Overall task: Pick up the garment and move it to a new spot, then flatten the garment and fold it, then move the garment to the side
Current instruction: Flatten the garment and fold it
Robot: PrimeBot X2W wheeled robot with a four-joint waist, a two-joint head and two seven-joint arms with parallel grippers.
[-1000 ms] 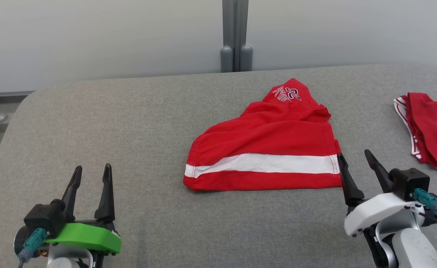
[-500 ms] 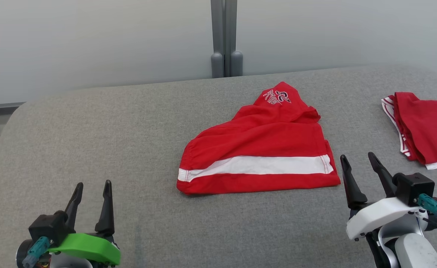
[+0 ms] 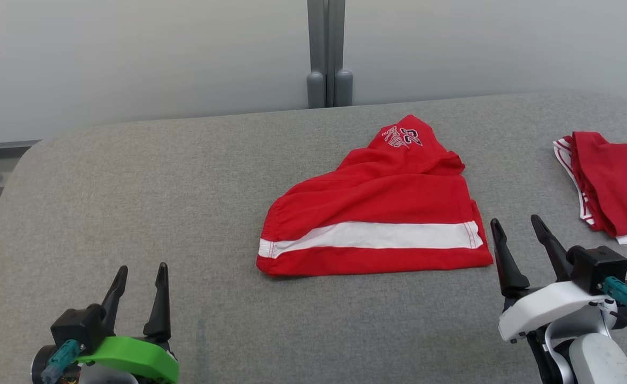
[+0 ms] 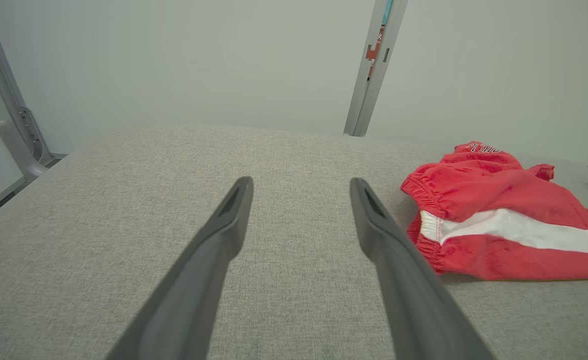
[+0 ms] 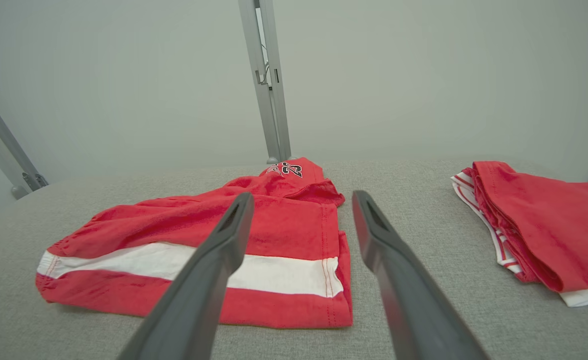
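while both grippers gape empty, the red garment lies folded on the table.

A folded red cloth (white-trimmed) lies far right on the grey table.

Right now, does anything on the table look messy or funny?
Yes. The red garment in the middle isn't folded neatly: its far corner with the printed logo pokes out, rumpled. Nothing looks torn or spilled.
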